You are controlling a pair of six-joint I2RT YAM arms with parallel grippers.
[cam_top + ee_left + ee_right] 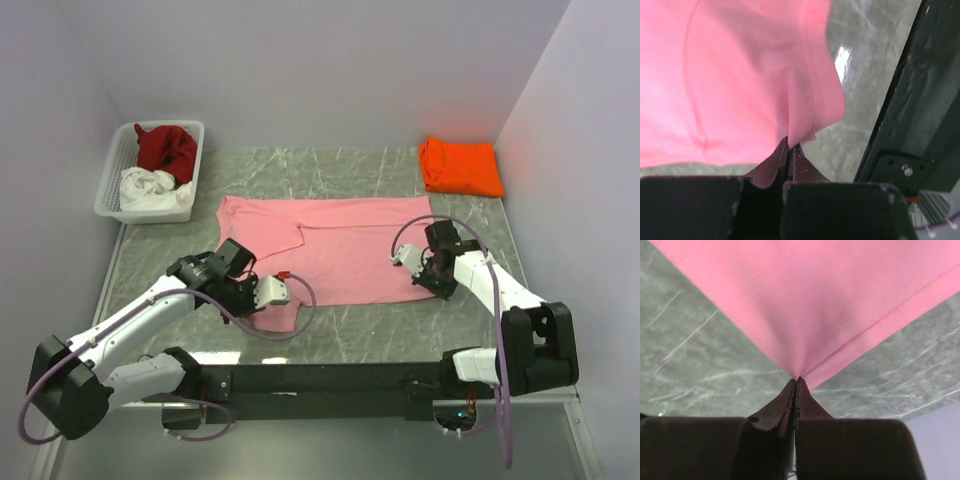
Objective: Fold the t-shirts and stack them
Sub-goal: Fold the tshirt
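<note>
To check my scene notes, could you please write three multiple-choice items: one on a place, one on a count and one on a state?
1. Where on the table is the folded orange t-shirt? A near left corner; B far right corner; C centre.
2. How many garments show in the white basket? A two; B none; C four.
3. What is the left claw doing? A open above the table; B shut on nothing; C shut on the pink t-shirt.
Answers: 1 B, it lies by the far right walls. 2 A, one dark red t-shirt, one white t-shirt. 3 C, its tips pinch the cloth's edge.
</note>
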